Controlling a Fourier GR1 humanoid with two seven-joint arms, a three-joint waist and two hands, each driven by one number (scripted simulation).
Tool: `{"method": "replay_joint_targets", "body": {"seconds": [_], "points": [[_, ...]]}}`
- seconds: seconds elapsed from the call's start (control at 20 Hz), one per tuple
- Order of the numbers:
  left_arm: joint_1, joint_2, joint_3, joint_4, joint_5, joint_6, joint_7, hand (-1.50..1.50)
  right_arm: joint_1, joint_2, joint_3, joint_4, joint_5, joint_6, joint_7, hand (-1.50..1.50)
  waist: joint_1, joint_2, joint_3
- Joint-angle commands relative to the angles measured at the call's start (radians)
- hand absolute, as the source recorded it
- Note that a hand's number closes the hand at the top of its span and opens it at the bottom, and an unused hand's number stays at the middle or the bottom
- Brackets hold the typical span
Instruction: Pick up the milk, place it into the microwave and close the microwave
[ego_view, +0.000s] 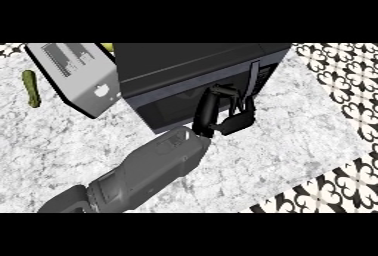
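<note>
Head view: microwave (193, 75) with door (74, 75) closed, green vegetable (30, 88) on desk (295, 130); one hand (235, 117), fingers relaxed, touches its front; milk hidden.

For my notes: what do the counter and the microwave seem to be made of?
Counter: looks like polished stone, perhaps marble, from its grey-white mottling. Microwave: dark, matte body, probably painted metal or plastic; the look leaves it open.

A green, elongated vegetable (30, 88) (perhaps a pickle or cucumber; too small to tell) lay on the marbled desk (295, 135) near its far left corner, close beside another object. Black-and-white patterned tiles (343, 75) bordered the desk along its right edge. A small yellow object (107, 46) showed at the far edge.
</note>
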Motion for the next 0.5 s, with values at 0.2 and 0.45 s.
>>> {"method": "replay_joint_targets", "body": {"seconds": [0.2,0.45], "points": [[0.073,0.002,0.051,0.141,0.089,0.037,0.021,-1.5,0.048,-0.007,-0.029,-0.015,-0.03,-0.004,0.009,-1.5,0.052,0.0,-0.005],[0.065,0.002,0.029,0.147,0.109,0.037,0.013,-1.5,0.072,-0.018,-0.047,-0.043,-0.054,-0.01,0.016,-1.5,0.05,-0.008,-0.005]]}}
